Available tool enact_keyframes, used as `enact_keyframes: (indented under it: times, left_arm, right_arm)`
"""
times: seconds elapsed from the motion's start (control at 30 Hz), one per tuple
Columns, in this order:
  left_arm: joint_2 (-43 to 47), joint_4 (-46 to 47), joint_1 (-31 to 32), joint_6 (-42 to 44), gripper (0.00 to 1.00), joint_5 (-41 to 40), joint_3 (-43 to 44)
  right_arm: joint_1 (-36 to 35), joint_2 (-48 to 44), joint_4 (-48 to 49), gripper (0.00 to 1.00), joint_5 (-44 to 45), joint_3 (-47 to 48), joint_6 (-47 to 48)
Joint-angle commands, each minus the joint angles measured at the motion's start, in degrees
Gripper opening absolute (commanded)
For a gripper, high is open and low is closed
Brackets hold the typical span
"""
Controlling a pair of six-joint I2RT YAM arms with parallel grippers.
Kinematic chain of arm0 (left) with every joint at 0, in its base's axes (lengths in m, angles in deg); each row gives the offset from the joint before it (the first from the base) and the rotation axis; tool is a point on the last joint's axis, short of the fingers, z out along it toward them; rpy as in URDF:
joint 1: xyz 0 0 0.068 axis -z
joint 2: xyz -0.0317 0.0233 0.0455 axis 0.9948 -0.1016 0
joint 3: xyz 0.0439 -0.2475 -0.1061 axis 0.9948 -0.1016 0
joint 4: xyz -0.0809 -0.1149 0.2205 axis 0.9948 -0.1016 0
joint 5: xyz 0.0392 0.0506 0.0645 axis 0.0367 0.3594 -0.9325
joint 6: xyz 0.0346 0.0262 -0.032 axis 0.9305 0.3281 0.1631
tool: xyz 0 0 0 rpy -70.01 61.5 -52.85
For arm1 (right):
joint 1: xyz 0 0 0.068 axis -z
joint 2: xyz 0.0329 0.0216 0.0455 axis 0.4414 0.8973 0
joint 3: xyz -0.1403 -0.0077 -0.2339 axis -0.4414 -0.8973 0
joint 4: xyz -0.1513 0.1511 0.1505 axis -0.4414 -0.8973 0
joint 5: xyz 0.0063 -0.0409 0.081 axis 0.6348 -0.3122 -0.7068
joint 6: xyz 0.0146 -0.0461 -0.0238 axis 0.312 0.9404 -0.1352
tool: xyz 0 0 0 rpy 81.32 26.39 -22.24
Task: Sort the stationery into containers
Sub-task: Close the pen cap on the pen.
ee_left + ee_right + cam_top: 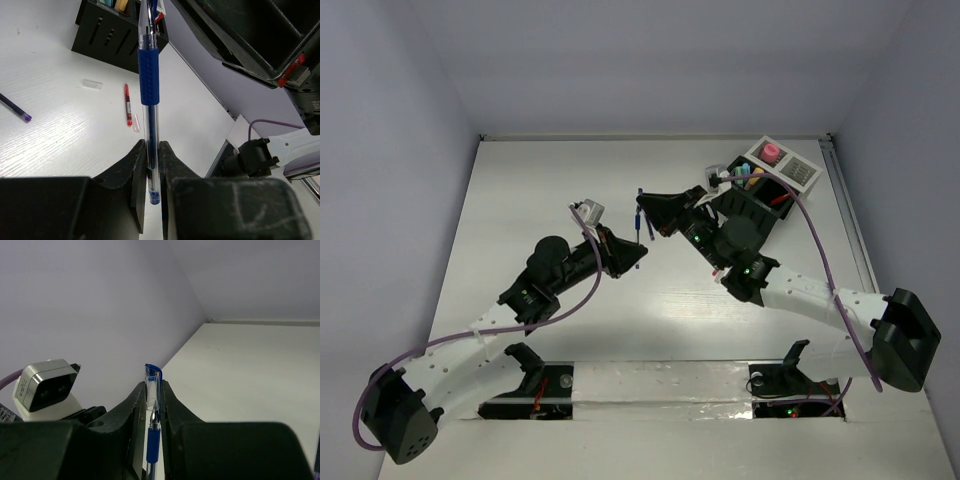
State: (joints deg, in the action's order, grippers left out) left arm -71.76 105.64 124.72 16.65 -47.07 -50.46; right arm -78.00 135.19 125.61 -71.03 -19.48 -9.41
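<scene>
The left jaws clench a blue pen (149, 75) by its lower barrel, and the right jaws grasp its capped end. A red pen (127, 104) lies on the surface (50, 125)

The work surface is a white table (520, 220) with a faint lengthwise grain, seen most clearly in the left wrist view. Three plain walls enclose it: a back wall (650, 60), a left wall (380, 150) and a right wall (910, 110), all pale lavender-grey. They meet the table at its far, left and right edges. A narrow pale strip (849, 230), possibly a metal rail, runs along the right edge. Lighting is even and diffuse, with a soft sheen near the table's front edge and weak shadows.
</scene>
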Motion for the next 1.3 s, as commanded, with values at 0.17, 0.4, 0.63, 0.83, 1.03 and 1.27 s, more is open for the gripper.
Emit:
enact_keyframes:
  times: [0.17,0.4,0.63,0.83,1.03,1.27]
  left_arm:
    - [-0.64,5.38,0.23,1.06,0.00,1.13,4.90]
    - [-0.11,5.29,0.23,1.15,0.00,1.39,5.25]
    - [-2.04,8.01,0.23,-0.34,0.00,5.00,5.60]
    - [-2.13,8.89,0.23,-0.69,0.00,4.73,5.87]
    - [-1.25,8.98,0.23,-0.87,0.00,4.82,5.78]
    - [-1.08,9.86,0.23,-1.84,0.00,5.70,4.73]
  right_arm:
    - [-0.40,1.08,-1.03,0.00,-1.53,0.20,1.29]
    - [-0.40,0.99,-2.52,0.00,0.40,0.64,3.57]
    - [-0.40,1.25,-3.57,0.00,1.20,2.04,6.74]
    - [-0.40,0.90,-3.48,0.00,0.23,2.04,7.62]
    - [-0.40,0.11,-3.84,0.00,2.42,1.78,7.88]
    - [-0.40,-0.50,-4.71,0.00,-0.38,3.19,7.79]
